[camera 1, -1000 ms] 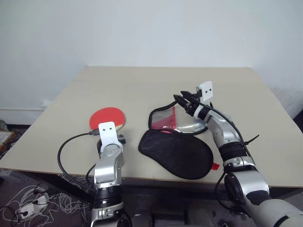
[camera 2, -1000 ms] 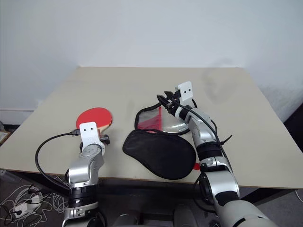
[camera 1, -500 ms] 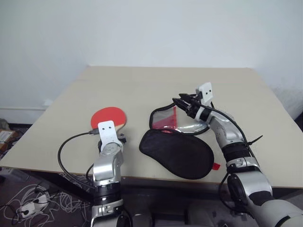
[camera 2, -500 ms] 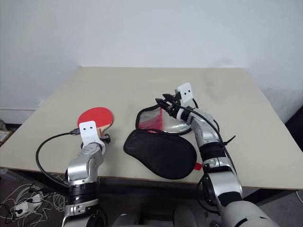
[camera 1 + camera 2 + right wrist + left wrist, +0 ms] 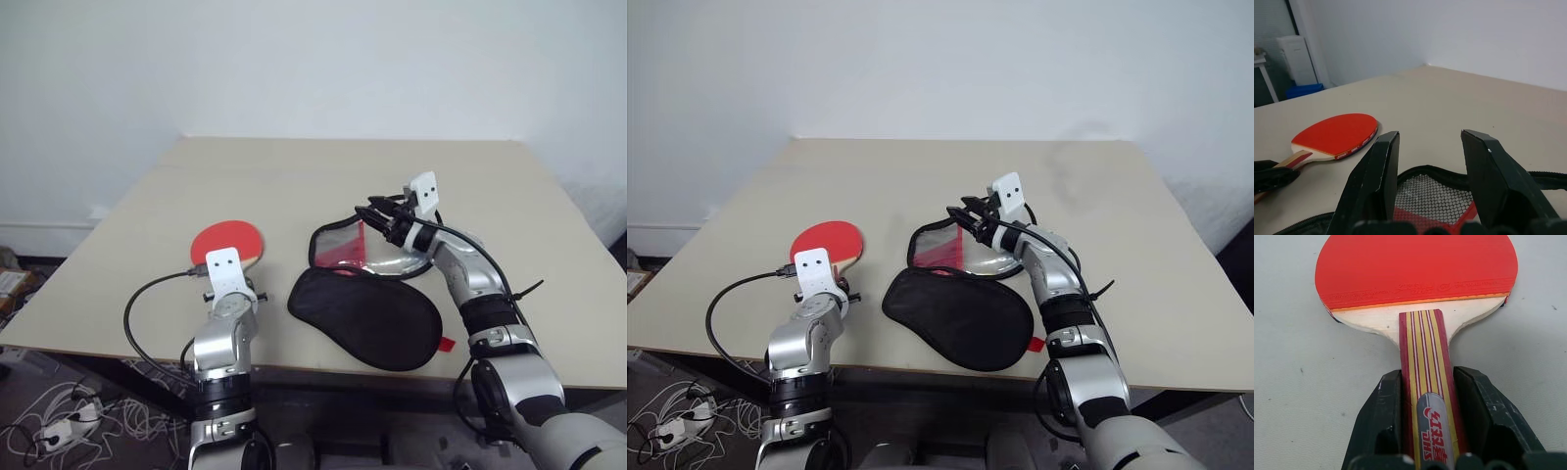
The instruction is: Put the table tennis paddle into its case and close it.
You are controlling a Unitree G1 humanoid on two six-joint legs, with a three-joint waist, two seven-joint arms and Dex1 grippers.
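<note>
The table tennis paddle (image 5: 227,240) lies flat on the table's left side, red face up, handle toward me. My left gripper (image 5: 1425,374) is shut on the striped wooden handle (image 5: 1422,347), one finger on each side. The case (image 5: 367,318) lies open at the middle, black side nearest me, with its clear plastic side (image 5: 338,245) and black rim raised behind. My right gripper (image 5: 372,211) hovers at the raised flap's far right edge, jaws apart with nothing between the tips (image 5: 1430,137). Whether it touches the rim I cannot tell.
The beige table (image 5: 294,176) runs back to a white wall. A small red tab (image 5: 446,344) sticks out at the case's near right end, close to the front edge. A black cable (image 5: 147,294) loops off my left wrist over the table's front edge.
My left gripper's fingers have closed onto the paddle handle. The right gripper has turned slightly to the left at the case flap. Paddle and case lie where they were.
</note>
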